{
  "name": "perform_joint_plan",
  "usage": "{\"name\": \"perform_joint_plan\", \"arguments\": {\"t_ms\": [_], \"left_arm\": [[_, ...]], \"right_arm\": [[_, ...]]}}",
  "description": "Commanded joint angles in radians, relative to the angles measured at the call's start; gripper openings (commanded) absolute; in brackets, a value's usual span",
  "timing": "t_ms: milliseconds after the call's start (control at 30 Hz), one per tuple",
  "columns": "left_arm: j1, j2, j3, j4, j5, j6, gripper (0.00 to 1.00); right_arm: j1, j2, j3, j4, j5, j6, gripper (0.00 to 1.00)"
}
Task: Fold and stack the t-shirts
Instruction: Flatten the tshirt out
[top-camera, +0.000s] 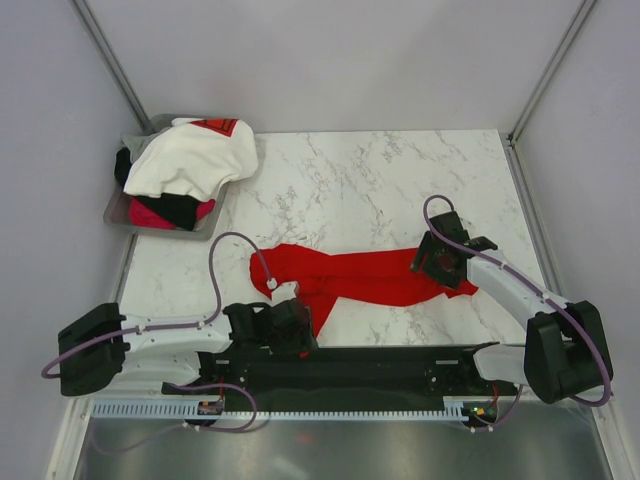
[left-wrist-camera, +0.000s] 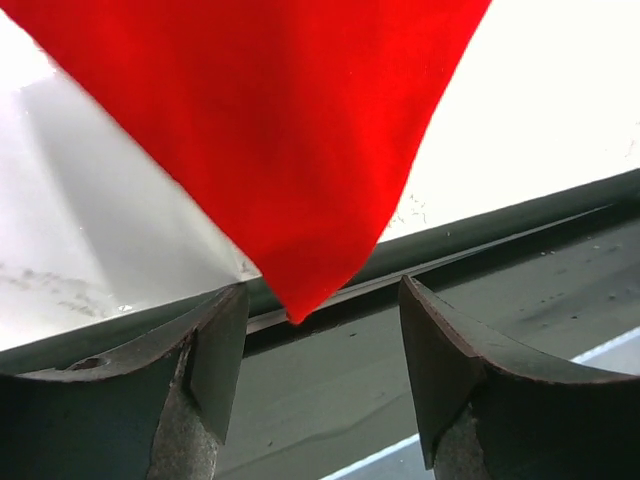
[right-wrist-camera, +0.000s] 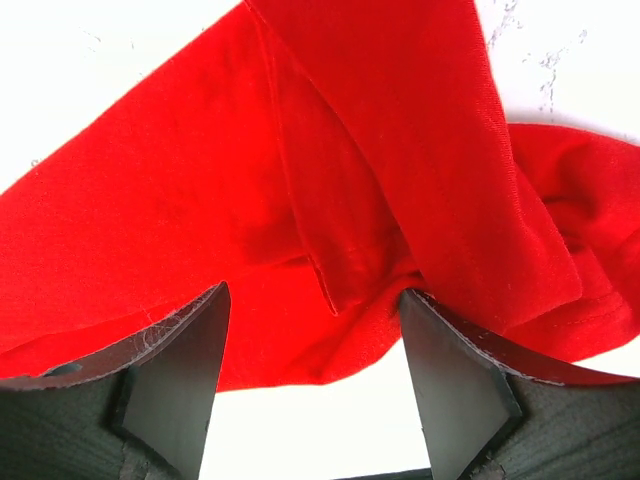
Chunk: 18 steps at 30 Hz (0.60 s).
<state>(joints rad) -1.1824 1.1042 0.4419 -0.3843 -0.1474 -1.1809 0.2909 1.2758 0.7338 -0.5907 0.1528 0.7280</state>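
**Red shirt spread across the near table, both arms at its ends, nothing gripped**

1. Table (top-camera: 400, 180). Marble-patterned top. We list it as the work surface.

2. Red shirt (top-camera: 370, 275). It lies in a crumpled band across the near half of the table, between the two arms. One pointed corner reaches the front edge on the left. It is unfolded, so we judge the folding barely begun.

3. Tray (top-camera: 113, 212), far left corner. It holds a heap: a white shirt (top-camera: 195, 160) on top, a black shirt (top-camera: 182, 208) and a pink shirt (top-camera: 150, 214) under it. All are well apart from the red one.

4. Risks, in our judgement:
   - The right end is bunched in several layers. A closing pinch there could take more than one layer and carry a twisted fold.
   - The left corner is thin and sits at the table edge. A pinch could miss it, or the corner could slide off the front.
   - Uneven pulls would skew the cloth.

5. Right gripper (top-camera: 440, 262). Its fingers (right-wrist-camera: 170, 370) are spread wide, straddling the overlapped seams and clamping nothing.

6. Left gripper (top-camera: 290, 322). Its fingers (left-wrist-camera: 215, 350) are likewise parted. The red corner's tip lies between them, clear of both pads, so nothing is held.
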Motion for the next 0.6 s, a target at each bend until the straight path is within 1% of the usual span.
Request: {"name": "perform_joint_plan", "arguments": {"t_ms": [0,67,100,167,200,233,267,367,467,567], "left_arm": [[-0.008,0.063,0.046,0.096,-0.058,0.044,0.68],[-0.008,0.12,0.067,0.073,-0.067,0.035,0.62],[-0.008,0.134,0.083,0.067,-0.075,0.035,0.51],[-0.008,0.151,0.09,0.053,-0.086,0.026,0.34],[-0.008,0.149,0.092,0.051,-0.101,0.023,0.16],[-0.006,0.148,0.09,0.045,-0.109,0.015,0.07],[-0.008,0.135,0.089,0.042,-0.116,0.01,0.02],[-0.006,0.114,0.07,0.041,-0.133,-0.006,0.02],[-0.006,0.112,0.07,0.041,-0.135,-0.008,0.02],[-0.006,0.123,0.072,0.038,-0.132,-0.005,0.02]], "right_arm": [[0.004,-0.009,0.035,0.017,-0.006,-0.016,0.76],[0.004,-0.004,0.052,0.016,-0.006,-0.021,0.76],[0.004,0.002,0.058,0.015,-0.01,-0.022,0.76],[0.002,0.0,0.073,0.012,-0.019,-0.024,0.75],[0.004,-0.004,0.075,0.009,-0.025,-0.024,0.75],[0.005,-0.006,0.079,0.0,-0.062,-0.018,0.75],[0.008,-0.009,0.097,-0.021,-0.077,-0.012,0.75],[0.042,-0.043,0.125,-0.027,-0.053,0.007,0.75],[0.047,-0.009,0.15,-0.057,-0.044,0.002,0.75],[0.051,0.008,0.127,-0.031,-0.016,0.007,0.75]]}}
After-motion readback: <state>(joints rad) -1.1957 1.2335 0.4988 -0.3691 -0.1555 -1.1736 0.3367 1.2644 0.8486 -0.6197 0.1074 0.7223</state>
